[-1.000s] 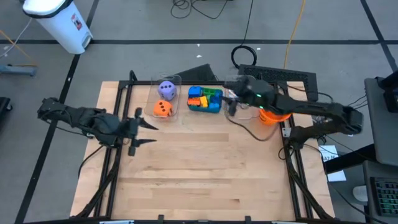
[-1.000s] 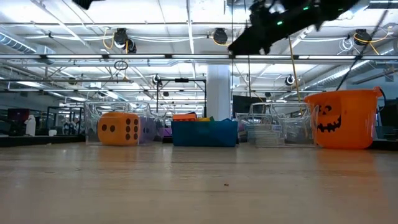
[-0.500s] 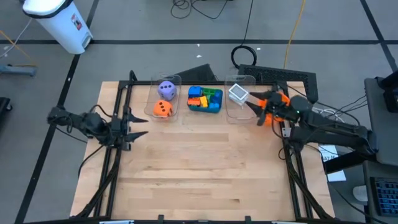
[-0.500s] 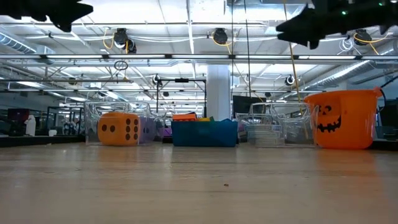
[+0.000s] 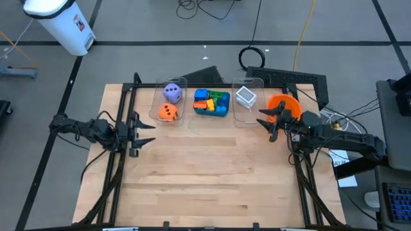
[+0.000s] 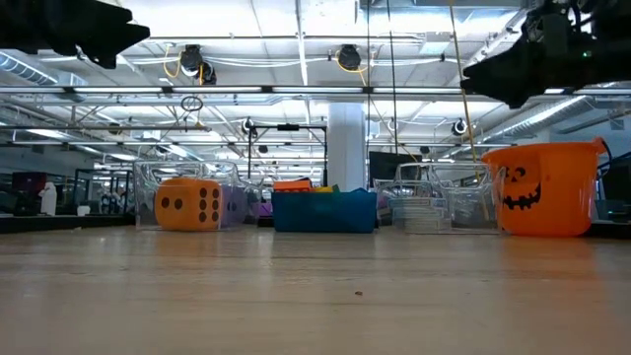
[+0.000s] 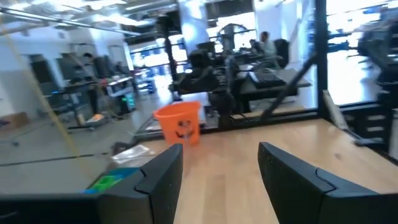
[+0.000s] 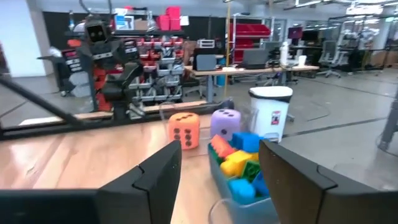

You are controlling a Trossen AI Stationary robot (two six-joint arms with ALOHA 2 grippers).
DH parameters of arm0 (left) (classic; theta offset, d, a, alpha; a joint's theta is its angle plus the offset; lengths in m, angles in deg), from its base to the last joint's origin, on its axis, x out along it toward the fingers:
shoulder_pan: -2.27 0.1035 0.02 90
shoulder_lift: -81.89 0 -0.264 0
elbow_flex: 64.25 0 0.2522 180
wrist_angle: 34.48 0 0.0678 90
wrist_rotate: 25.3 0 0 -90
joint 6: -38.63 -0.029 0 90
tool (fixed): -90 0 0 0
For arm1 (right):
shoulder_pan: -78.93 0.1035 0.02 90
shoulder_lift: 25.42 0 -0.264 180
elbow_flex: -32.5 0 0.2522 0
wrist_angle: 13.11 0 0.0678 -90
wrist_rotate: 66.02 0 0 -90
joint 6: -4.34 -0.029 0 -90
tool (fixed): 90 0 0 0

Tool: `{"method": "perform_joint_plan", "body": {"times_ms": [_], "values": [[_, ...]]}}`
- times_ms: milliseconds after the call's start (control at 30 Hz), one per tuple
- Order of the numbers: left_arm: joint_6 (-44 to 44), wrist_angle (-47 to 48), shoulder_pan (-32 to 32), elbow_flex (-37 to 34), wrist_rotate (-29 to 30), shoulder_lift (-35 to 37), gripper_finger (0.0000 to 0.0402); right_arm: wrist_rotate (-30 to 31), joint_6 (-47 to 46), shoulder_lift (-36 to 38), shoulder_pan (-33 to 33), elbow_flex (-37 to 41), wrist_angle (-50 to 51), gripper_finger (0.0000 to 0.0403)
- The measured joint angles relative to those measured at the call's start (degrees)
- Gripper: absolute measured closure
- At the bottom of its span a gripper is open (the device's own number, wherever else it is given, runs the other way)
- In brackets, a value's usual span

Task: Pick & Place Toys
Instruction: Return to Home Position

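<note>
Toys lie sorted in three containers lined up along the far edge of the table, and none is in my grip. On the left a clear bin holds two dotted dice. The purple die sits at its far end. The orange die sits at its near end, showing dark pips on two faces in the low view. Just right of it stands a blue bin heaped with building bricks in blue, orange, yellow and green. They are chunky studded pieces piled above the rim, with the green ones toward the right side. Right again, a second clear bin carries the flat white picture cards. The top card is turned askew with a greyish picture on its face. At the right end of the row stands an orange pumpkin-face pail, upright, with a black grin facing the near side.

My left pincer hangs above the left edge of the table, nearer than the dice bin and apart from it. It points toward the middle with its fingers spread and nothing between them. My right pincer hangs above the right edge, just beside the pail and on the near-right of the card bin. It is also spread wide and empty. In the low view both arms show only as dark shapes high above the tabletop.
</note>
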State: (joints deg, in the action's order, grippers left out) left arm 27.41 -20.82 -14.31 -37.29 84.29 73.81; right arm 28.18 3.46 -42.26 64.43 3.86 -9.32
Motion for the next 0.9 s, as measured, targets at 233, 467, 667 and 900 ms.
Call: {"method": "perform_joint_plan", "body": {"times_ms": [233, 467, 667, 900], "values": [[1.49, -0.09, 2.39, -2.49, -3.10, 0.02, 0.0188, -0.01, -0.19, 2.48, 3.08, 4.46, -0.03, 0.0204], [1.30, -5.09, 4.60, -5.79, -5.85, 0.02, 0.0188, 0.08, 1.67, 2.77, 4.75, 6.69, -2.30, 0.0207], [2.20, -7.69, 7.59, -8.86, -7.64, 0.02, 0.0188, 0.00, 3.28, 2.77, 4.91, 7.50, -2.25, 0.0207], [3.96, -8.85, 11.49, -10.52, -13.10, 0.02, 0.0188, -1.55, 4.54, 2.99, 4.91, 7.50, -1.80, 0.0207]]}}
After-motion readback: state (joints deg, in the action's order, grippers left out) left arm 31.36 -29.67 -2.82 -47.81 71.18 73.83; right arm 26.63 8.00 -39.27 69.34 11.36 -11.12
